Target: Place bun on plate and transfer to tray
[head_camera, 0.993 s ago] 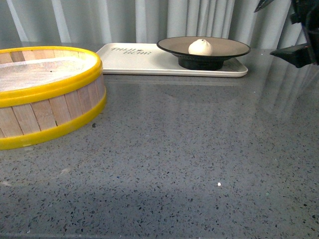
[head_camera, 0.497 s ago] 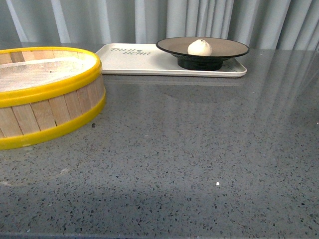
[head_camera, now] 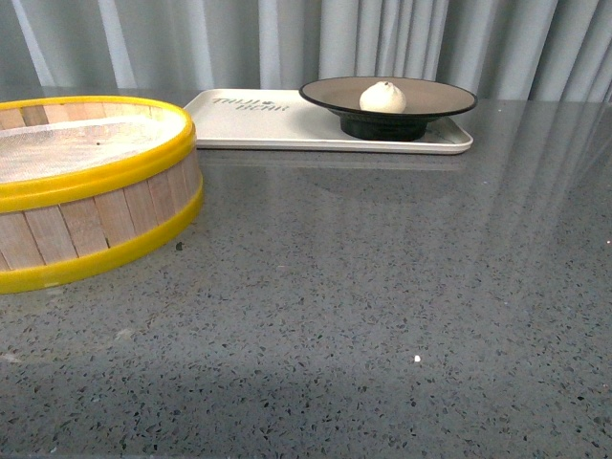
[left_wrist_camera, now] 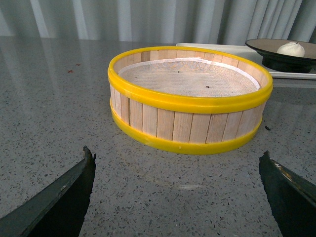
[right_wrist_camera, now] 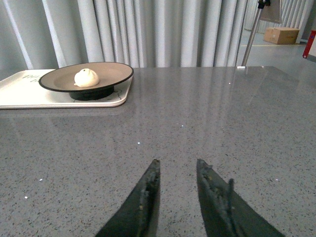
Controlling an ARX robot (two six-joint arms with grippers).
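Observation:
The white bun sits on the brown, black-rimmed plate, which stands on the right part of the cream tray at the back of the table. All three also show in the right wrist view: bun, plate, tray. My right gripper is open and empty, low over bare table well away from the tray. My left gripper is wide open and empty, just short of the steamer basket. Neither arm shows in the front view.
A yellow-rimmed wooden steamer basket with a white liner stands at the left; it fills the left wrist view. Grey curtains hang behind the speckled grey table. A stand and a cardboard box lie beyond the table's far side.
The dark right arm, at the front view's right edge a second ago, has left that view. The bun, plate and tray have not moved on the table.

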